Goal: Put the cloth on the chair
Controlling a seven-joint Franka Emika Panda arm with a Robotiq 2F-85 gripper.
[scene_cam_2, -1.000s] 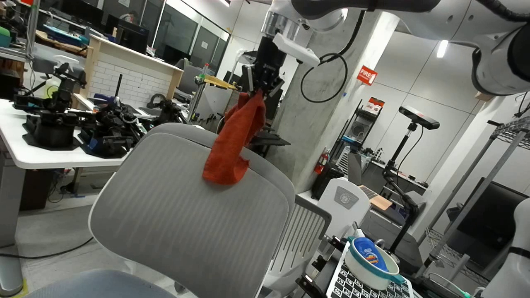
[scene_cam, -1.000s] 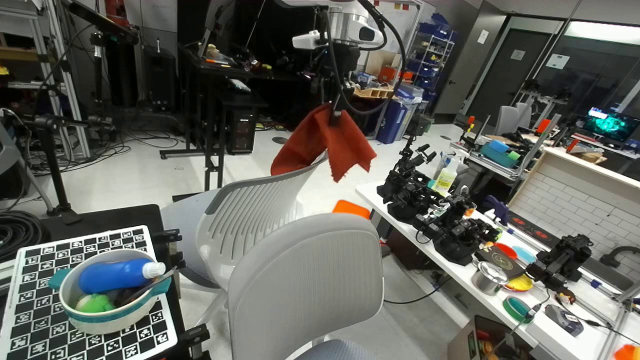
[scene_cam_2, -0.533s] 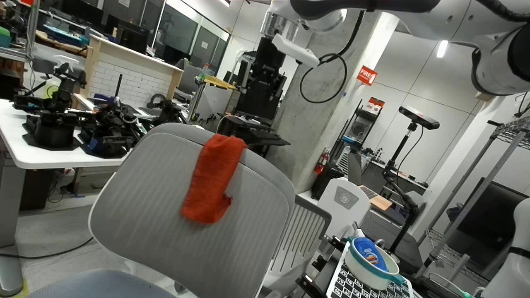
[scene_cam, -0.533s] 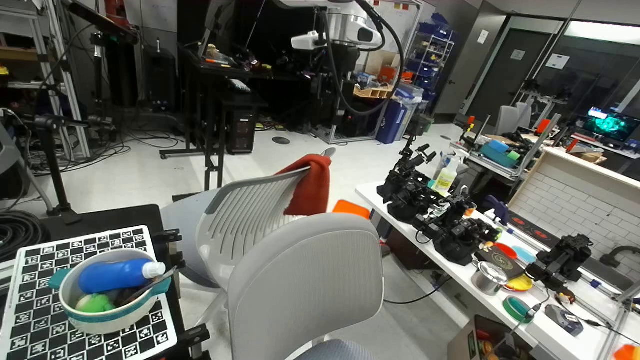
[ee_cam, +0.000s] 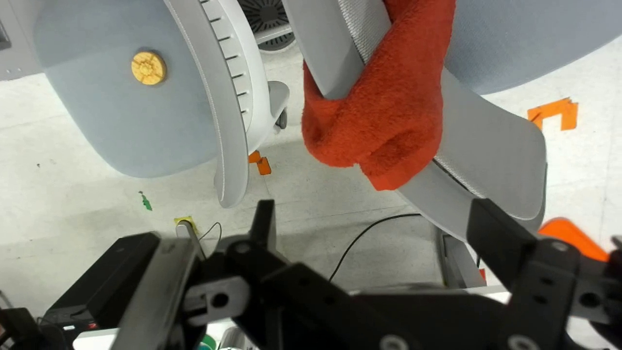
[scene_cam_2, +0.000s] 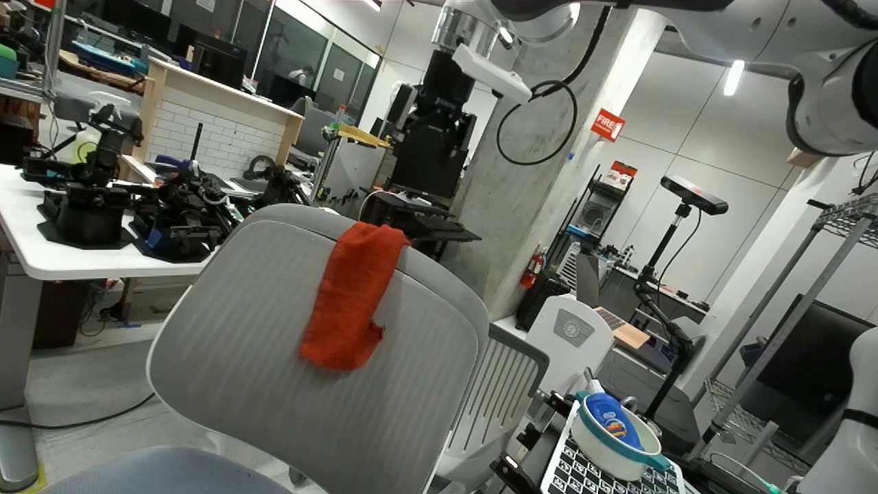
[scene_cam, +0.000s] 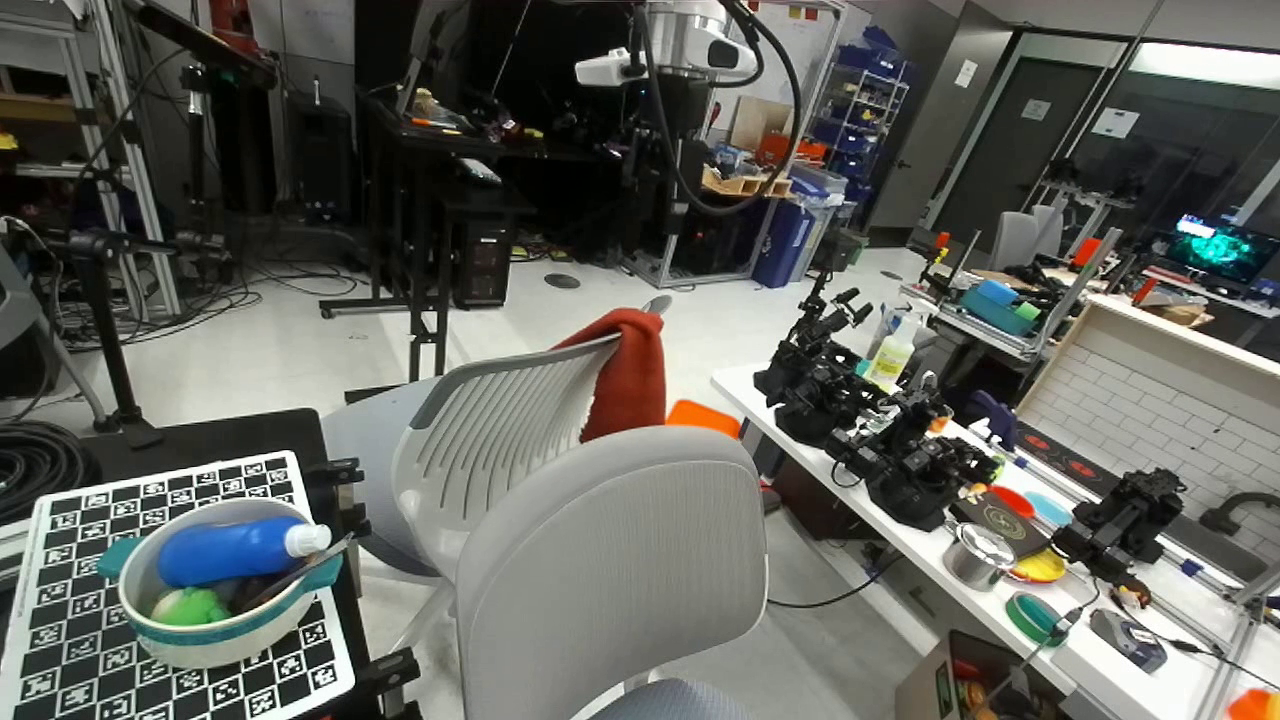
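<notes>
The orange-red cloth (scene_cam_2: 353,295) lies folded over the top edge of the chair (scene_cam_2: 288,384), with one part hanging down the smooth grey front. In an exterior view from behind, the cloth (scene_cam: 630,375) drops down the back side of that chair. Seen from above in the wrist view, the cloth (ee_cam: 388,102) wraps across the chair's rim (ee_cam: 335,53). My gripper (ee_cam: 376,226) is open, its fingers (ee_cam: 500,238) wide apart with only floor and chair edge seen between them. It hovers above the chair back, apart from the cloth.
A similar chair (scene_cam: 615,570) stands back to back with it; a round yellow object (ee_cam: 148,68) sits on that seat. A white table (scene_cam_2: 103,257) carries black devices. A pot (scene_cam: 215,620) holding a blue bottle rests on a patterned board.
A second ago the cloth hung pinched in my gripper. The fingers have opened, and the cloth has dropped onto the chair back. Since then the arm has shifted slightly.
</notes>
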